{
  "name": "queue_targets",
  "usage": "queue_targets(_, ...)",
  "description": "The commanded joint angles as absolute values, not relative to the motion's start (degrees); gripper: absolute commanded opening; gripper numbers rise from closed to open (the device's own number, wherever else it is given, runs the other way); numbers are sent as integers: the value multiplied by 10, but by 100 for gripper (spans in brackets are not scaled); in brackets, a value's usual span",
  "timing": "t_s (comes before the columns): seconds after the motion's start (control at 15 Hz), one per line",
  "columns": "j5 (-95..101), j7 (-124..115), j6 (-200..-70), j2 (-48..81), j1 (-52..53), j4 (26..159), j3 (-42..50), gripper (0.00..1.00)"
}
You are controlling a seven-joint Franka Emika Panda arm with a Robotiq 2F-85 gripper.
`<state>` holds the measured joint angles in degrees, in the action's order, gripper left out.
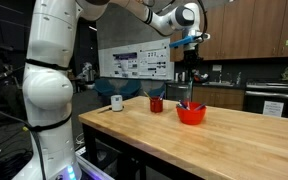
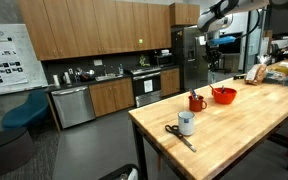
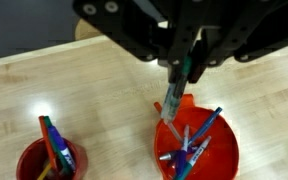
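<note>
My gripper (image 3: 184,68) comes in from the top of the wrist view, shut on a marker (image 3: 172,98) with a green band that hangs tip-down. It is held above a red bowl (image 3: 224,150) holding several markers and pens. A red mug (image 3: 34,162) with several pens stands to the left of the bowl. In both exterior views the gripper (image 1: 191,72) (image 2: 212,58) hovers well above the red bowl (image 1: 192,115) (image 2: 224,96), with the red mug (image 1: 156,104) (image 2: 196,102) beside it on the wooden table (image 1: 204,145).
A white mug (image 1: 116,102) (image 2: 187,123) and scissors (image 2: 179,136) lie near one end of the table. Bags and boxes (image 2: 274,72) crowd the far end. Kitchen cabinets, a fridge (image 2: 189,55) and a counter stand behind.
</note>
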<state>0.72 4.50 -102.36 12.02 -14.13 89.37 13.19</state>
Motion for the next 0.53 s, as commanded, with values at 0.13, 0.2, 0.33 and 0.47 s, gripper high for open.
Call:
queue_targets(0.13,42,30,-1011,141,-144,886,135,3)
queue_targets(0.2,49,22,-1016,145,-143,888,136,3)
queue_targets(0.33,75,-4,-1037,152,-138,897,138,3)
queue_targets(0.47,89,-21,-1047,160,-137,901,137,3)
